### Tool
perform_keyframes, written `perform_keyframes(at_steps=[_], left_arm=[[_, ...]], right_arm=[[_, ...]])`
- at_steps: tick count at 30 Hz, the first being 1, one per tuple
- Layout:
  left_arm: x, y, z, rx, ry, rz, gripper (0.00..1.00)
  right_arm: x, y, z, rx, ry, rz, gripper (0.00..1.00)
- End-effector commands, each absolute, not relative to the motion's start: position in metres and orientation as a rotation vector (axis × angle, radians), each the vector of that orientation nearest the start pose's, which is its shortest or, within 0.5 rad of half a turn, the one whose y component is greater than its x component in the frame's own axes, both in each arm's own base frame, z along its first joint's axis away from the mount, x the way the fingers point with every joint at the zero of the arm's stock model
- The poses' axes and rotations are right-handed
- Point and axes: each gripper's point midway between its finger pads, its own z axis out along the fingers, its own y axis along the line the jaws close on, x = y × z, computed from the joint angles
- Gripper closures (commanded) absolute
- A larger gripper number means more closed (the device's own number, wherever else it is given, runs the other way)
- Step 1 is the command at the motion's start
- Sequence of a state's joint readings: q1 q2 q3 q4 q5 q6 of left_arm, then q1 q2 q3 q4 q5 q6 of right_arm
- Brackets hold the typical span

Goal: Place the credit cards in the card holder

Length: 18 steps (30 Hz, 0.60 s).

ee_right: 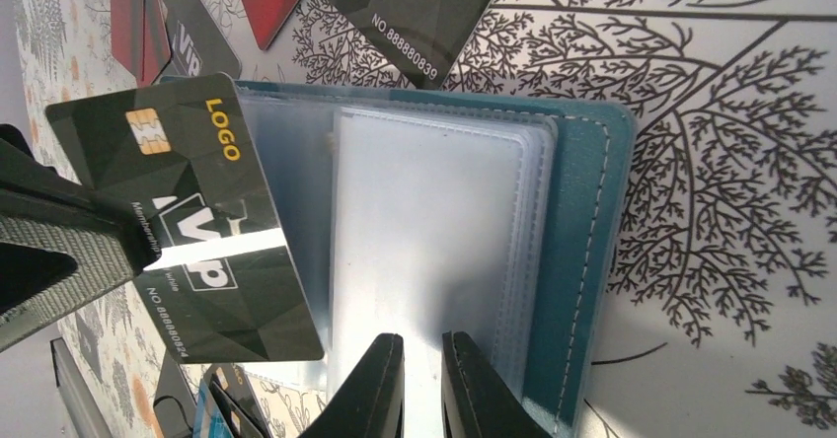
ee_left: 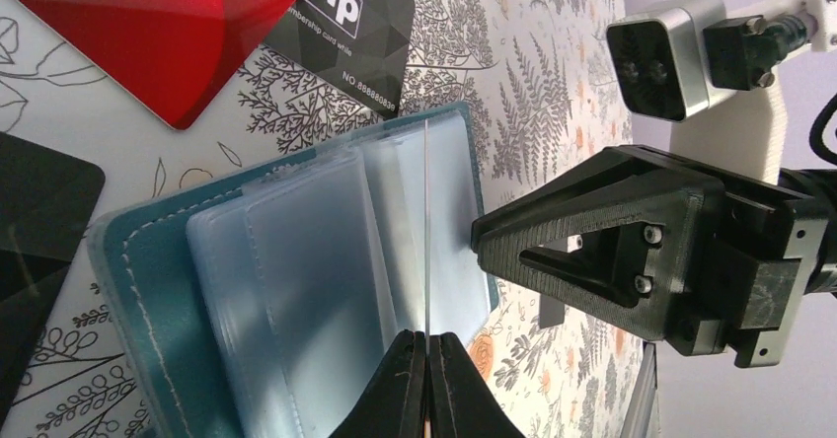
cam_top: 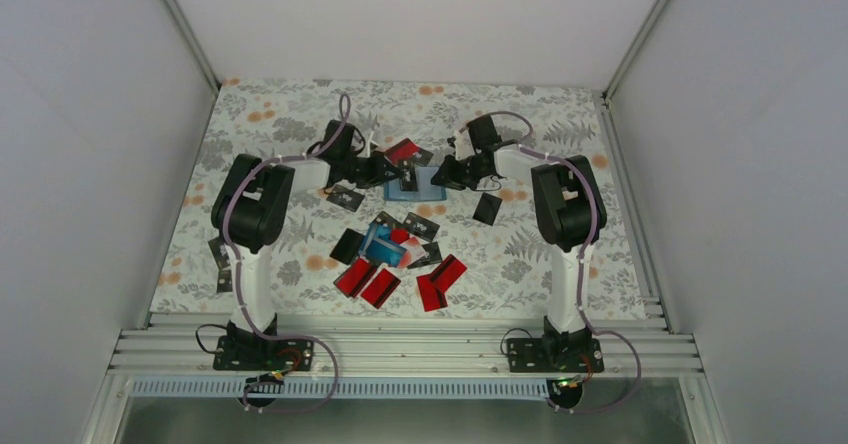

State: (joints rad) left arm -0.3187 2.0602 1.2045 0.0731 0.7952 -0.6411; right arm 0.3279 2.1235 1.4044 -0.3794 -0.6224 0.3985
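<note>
We saw left gripper [ee_left: 428,384] clamped on black card [ee_right: 197,231], card poised over open card holder [ee_right: 584,260]. Holder lay flat mid-table, between both grippers. Right gripper [ee_right: 422,389] jaws narrow at clear sleeves [ee_right: 434,241]; we couldn't tell if pinching. Loose credit cards [cam_top: 395,259] lay nearer bases.

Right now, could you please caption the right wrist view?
Left gripper holds black VIP card over the open card holder.

White walls [cam_top: 420,14], floral tabletop [cam_top: 290,114], perhaps cloth
</note>
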Motion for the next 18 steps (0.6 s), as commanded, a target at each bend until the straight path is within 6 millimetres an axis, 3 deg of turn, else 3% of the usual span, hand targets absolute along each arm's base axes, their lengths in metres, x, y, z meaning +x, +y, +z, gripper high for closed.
perform_keyframes(at_steps=[1,18], left_arm=[[0.428,-0.275,0.064,0.019,2.489,-1.388,0.98],[0.425,-0.279,0.046,-0.043,2.530,-1.370,0.98]], right_arm=[[0.419,0.245,0.017,-0.106,2.755,1.048,0.88],[0.415,0.243,0.019,-0.095,2.752,1.060,0.89]])
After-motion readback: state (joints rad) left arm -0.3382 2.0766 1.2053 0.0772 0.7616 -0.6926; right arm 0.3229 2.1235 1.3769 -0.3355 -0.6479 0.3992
